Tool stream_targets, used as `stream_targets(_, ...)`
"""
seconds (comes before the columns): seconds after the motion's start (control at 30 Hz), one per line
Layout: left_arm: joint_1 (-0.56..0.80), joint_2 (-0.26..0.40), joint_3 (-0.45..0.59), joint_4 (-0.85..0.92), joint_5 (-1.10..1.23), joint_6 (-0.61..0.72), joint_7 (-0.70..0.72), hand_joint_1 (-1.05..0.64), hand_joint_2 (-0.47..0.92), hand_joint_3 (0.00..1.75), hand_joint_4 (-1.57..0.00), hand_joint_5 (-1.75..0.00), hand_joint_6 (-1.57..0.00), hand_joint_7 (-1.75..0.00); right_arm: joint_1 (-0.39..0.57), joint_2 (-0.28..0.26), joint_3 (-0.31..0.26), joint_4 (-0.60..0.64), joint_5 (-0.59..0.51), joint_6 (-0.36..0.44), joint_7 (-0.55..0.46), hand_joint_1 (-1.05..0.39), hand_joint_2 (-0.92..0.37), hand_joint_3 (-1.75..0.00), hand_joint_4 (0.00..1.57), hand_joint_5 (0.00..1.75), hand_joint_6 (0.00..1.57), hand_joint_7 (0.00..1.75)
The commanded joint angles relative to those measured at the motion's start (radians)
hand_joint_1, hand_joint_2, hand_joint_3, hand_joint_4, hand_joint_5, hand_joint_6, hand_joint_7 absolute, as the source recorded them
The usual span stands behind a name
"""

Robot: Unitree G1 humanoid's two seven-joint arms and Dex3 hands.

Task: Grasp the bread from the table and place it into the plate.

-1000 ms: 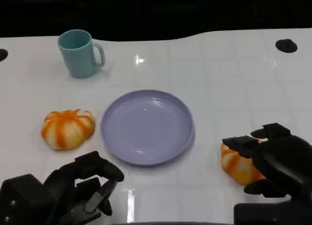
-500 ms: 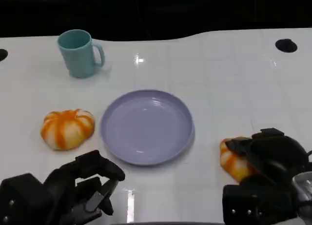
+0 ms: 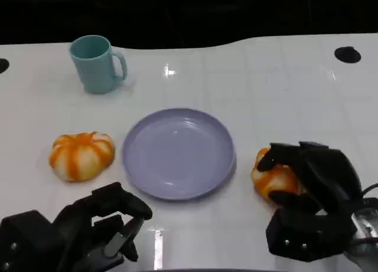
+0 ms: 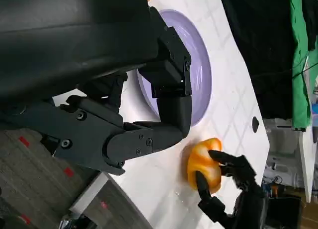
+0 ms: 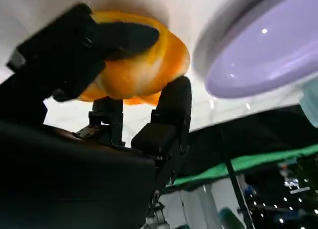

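Right hand point(image 3: 310, 183) is wrapped around the bread point(image 3: 273, 179), fingers over the top and thumb side underneath, so it's holding it for real, which is confirmed in the right wrist view where the bread point(image 5: 134, 70) is clamped between black fingers point(image 5: 171, 107). In the left wrist view the same loaf point(image 4: 203, 162) is seen with the right hand point(image 4: 233, 182) closed on it. Whether it's been lifted off the table point(image 3: 283, 89) or is just resting there can't be told from these shots.

The plate point(image 3: 177, 153) is what everything turns on: from the held bread it sits at roughly 9 to 10 o'clock, just beside, with its rim close to the loaf but not touching. So the carry is judged to be a short sideways trip toward the robot's left and a bit away from the body. The loaf is roundish, no obvious long axis, so orientation probably isn't a big deal for the drop.

A second bread point(image 3: 81, 156) is parked at 9 o'clock of the plate, nearer the left hand point(image 3: 100, 230), which is held low with fingers curled loosely and nothing in them. A teal mug point(image 3: 95, 64) sits off at 11 o'clock of the plate, well apart, not in the path.

Main risk guessed: clipping the plate rim if the loaf is dragged low.
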Motion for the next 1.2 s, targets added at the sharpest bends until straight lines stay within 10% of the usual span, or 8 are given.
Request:
stream_targets(0.03, 0.002, 0.006, 0.002, -0.008, 0.008, 0.003, 0.013, -0.41, 0.89, 0.54, -0.67, -1.75, -0.64, -1.32, -0.037, 0.003, -0.011, 0.015, 0.036, -0.038, -0.035, -0.06, -0.29, -1.36, 0.96, 1.75, 0.71, 1.74)
stream_targets(0.73, -0.015, 0.001, -0.015, 0.01, 0.025, 0.008, 0.034, -0.39, 0.9, 0.54, -0.67, -1.75, -0.64, -1.34, -0.148, 0.093, -0.036, -0.094, 0.229, -0.082, 0.138, -0.03, -0.3, -1.42, 0.93, 1.75, 0.69, 1.73)
stream_targets(1.2, 0.002, -0.011, -0.026, -0.007, 0.022, 0.013, 0.036, -0.38, 0.89, 0.55, -0.67, -1.75, -0.64, -1.35, -0.296, 0.229, 0.026, 0.13, 0.252, -0.141, 0.192, -0.06, -0.26, -1.47, 0.92, 1.75, 0.71, 1.74)
